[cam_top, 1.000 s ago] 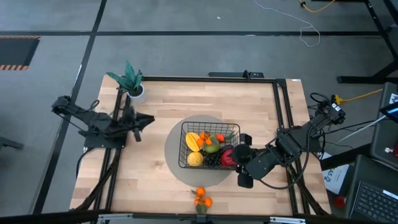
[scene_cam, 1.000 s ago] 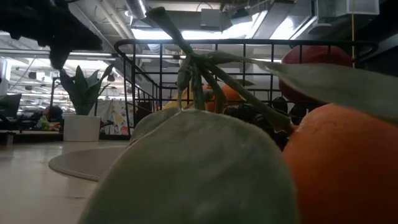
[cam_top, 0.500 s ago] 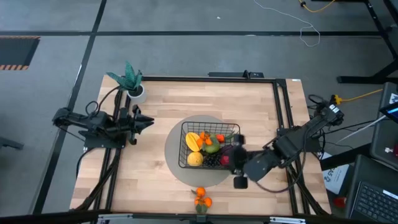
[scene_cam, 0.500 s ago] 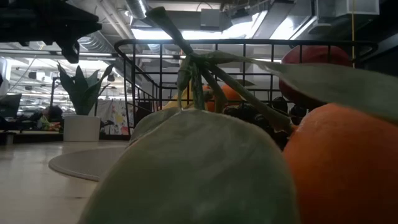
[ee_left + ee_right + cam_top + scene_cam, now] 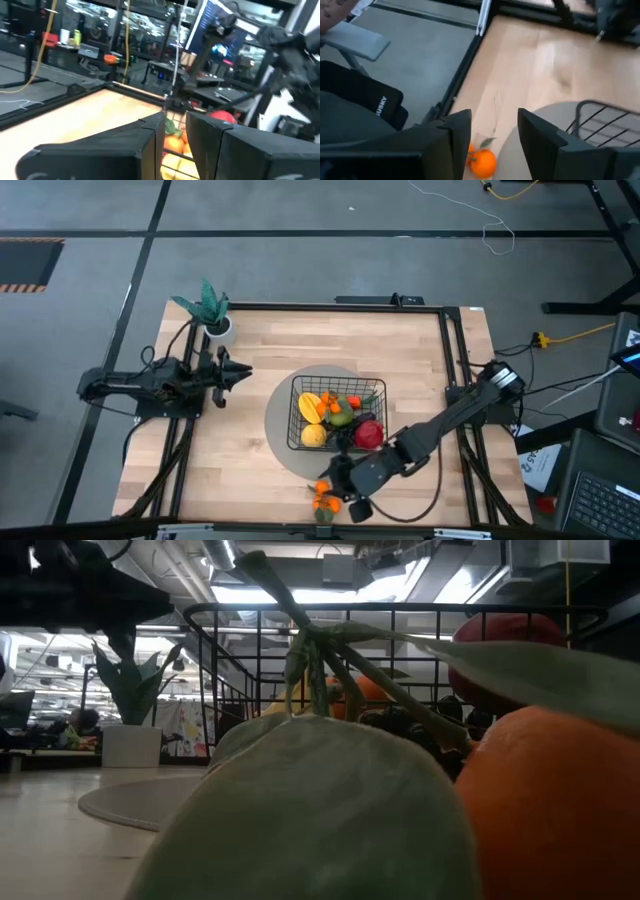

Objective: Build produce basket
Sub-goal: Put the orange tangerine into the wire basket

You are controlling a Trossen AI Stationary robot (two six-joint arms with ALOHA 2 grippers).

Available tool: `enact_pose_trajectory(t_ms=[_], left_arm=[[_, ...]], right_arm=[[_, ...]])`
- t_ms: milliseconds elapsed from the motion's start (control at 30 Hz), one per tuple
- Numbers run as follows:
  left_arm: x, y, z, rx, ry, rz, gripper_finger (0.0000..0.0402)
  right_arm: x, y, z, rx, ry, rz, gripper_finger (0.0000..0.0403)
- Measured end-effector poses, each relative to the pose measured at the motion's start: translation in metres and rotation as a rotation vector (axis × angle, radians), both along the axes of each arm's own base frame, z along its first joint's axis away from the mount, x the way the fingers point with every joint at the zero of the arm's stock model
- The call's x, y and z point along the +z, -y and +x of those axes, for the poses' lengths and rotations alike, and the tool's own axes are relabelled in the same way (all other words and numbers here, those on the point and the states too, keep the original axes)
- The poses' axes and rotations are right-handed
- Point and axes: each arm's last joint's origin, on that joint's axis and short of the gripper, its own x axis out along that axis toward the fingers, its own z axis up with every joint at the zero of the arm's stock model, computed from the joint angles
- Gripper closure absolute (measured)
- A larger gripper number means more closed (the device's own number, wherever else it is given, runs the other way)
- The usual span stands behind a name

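Note:
The black wire basket (image 5: pixel 292 420) stands on a round grey mat (image 5: pixel 290 462) at mid-table. It holds produce, among it a yellow lemon (image 5: pixel 314 436) and a red apple (image 5: pixel 368 433). A bunch of tangerines (image 5: pixel 324 500) with leaves lies on the wood near the front edge and fills the low view (image 5: pixel 550 810). My right gripper (image 5: pixel 338 485) is open beside and well above the tangerines, one of which shows between its fingers (image 5: pixel 483 162). My left gripper (image 5: pixel 240 372) is at the table's left, pointing at the basket, its fingers a narrow gap apart (image 5: pixel 176 125).
A teal plant in a white pot (image 5: pixel 210 315) stands at the far left corner. A black frame rail (image 5: pixel 455 370) runs along the table's right side, under my right arm. Bare wood lies left of the mat.
My right gripper has gone from the basket's right side, by the red apple, toward the table's near edge and left, to well above the tangerines. The apple stays in the basket. My left gripper has turned a little in place.

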Motion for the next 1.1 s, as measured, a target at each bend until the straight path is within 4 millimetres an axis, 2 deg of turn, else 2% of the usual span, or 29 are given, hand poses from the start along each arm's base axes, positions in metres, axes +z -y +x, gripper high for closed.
enact_pose_trajectory(t_ms=[267,500,800,967,1100], left_arm=[[0.0,-0.004,0.0,0.0,0.002,0.005,0.0333],[-0.002,-0.008,0.0,0.074,-0.016,0.002,0.0333],[-0.012,-0.01,0.001,0.126,-0.153,0.11,0.0333],[-0.017,-0.008,0.002,0.054,-0.201,0.113,0.0333],[-0.019,-0.006,0.003,-0.012,-0.234,0.176,0.0333]], right_arm=[[-0.03,-0.007,0.013,0.085,-0.104,0.046,0.0252],[-0.031,0.007,0.021,0.098,-0.126,0.082,0.0252],[-0.041,0.015,0.031,0.048,-0.129,0.062,0.0252],[-0.059,0.011,0.036,0.046,-0.164,0.044,0.0252],[-0.064,0.007,0.036,0.043,-0.173,0.048,0.0252]])
